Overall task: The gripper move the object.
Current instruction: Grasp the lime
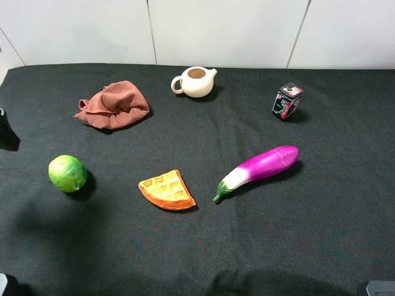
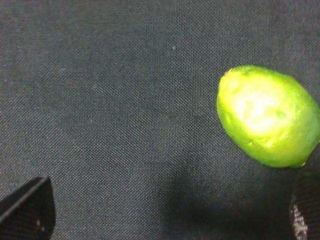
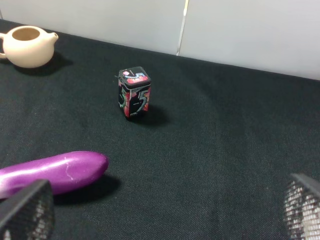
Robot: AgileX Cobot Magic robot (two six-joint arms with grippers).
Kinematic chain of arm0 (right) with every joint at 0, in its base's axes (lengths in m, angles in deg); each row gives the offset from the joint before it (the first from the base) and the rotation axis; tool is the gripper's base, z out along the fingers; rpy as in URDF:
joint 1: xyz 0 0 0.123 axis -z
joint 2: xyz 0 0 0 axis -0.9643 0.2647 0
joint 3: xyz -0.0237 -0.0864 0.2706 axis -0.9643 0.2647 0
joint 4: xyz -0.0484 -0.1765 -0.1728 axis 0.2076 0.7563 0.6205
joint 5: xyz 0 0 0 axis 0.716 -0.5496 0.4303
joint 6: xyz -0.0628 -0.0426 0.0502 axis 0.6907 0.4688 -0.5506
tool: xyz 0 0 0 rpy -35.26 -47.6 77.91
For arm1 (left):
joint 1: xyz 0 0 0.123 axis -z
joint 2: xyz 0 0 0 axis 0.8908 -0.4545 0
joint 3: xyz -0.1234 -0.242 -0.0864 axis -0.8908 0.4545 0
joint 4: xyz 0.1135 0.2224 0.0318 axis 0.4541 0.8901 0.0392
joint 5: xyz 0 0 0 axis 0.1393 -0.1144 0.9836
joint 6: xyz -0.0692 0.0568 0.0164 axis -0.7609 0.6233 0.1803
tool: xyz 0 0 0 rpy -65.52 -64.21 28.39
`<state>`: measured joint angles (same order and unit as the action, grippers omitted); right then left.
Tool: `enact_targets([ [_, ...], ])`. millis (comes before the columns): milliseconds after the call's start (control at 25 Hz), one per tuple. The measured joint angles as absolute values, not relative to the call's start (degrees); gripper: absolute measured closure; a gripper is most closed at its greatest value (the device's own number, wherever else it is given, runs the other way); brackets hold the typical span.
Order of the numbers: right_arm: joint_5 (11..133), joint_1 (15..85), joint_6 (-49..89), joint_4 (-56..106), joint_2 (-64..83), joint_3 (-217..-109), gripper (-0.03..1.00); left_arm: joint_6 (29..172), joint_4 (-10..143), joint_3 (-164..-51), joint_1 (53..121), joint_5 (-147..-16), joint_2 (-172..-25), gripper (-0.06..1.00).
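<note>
Left wrist view looks straight down on the black-covered table (image 2: 100, 100). The left pincer (image 2: 165, 217) is spread wide, with one fingertip (image 2: 25, 212) showing at each lower corner. Only bare cloth lies between the fingertips, so it holds nothing. The lime (image 2: 267, 116) lies on the cloth just ahead of one fingertip, off the pincer's midline and outside the gap. Whether fruit and finger touch I cannot tell. Ahead of the other finger, open cloth runs to the border of the picture.

From the high camera, the lime (image 1: 68, 173) sits near the left edge of the table, with bare cloth all round it. Its nearest neighbours, the waffle wedge (image 1: 166, 190) and the crumpled brown rag (image 1: 114, 105), are both well apart from it. The teapot (image 1: 196, 81) stands by the far edge, below the white wall (image 1: 228, 31).

The right pincer (image 3: 165, 215) is likewise wide open and empty. The eggplant (image 3: 52, 175) lies just ahead of one of its fingers, with its rounded end toward the gap. A small printed tin (image 3: 133, 93) stands upright farther ahead, and the teapot is farther still, near the table's far edge. Ahead of the other finger, bare cloth runs to the wall.
</note>
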<state>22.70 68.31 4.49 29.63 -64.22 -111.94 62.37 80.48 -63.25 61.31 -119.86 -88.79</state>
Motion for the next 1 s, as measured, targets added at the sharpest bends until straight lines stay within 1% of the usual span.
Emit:
enact_targets([
  [160, 22.7, 68.3, 4.5, 29.6, -64.2, -111.9, 0.27, 60.0, 80.2, -63.3, 61.3, -119.7, -91.2, -0.05],
  [440, 22.7, 68.3, 4.5, 29.6, -64.2, -111.9, 0.27, 45.7, 79.9, -63.3, 61.3, -117.1, -92.2, -0.05],
  [560, 22.7, 68.3, 4.5, 29.6, -64.2, -111.9, 0.27, 41.9, 79.3, -63.3, 61.3, -115.2, -92.2, -0.05],
  [1000, 22.7, 68.3, 4.5, 29.6, -64.2, -111.9, 0.27, 40.4, 73.1, -63.3, 61.3, -113.7, -94.5, -0.05],
])
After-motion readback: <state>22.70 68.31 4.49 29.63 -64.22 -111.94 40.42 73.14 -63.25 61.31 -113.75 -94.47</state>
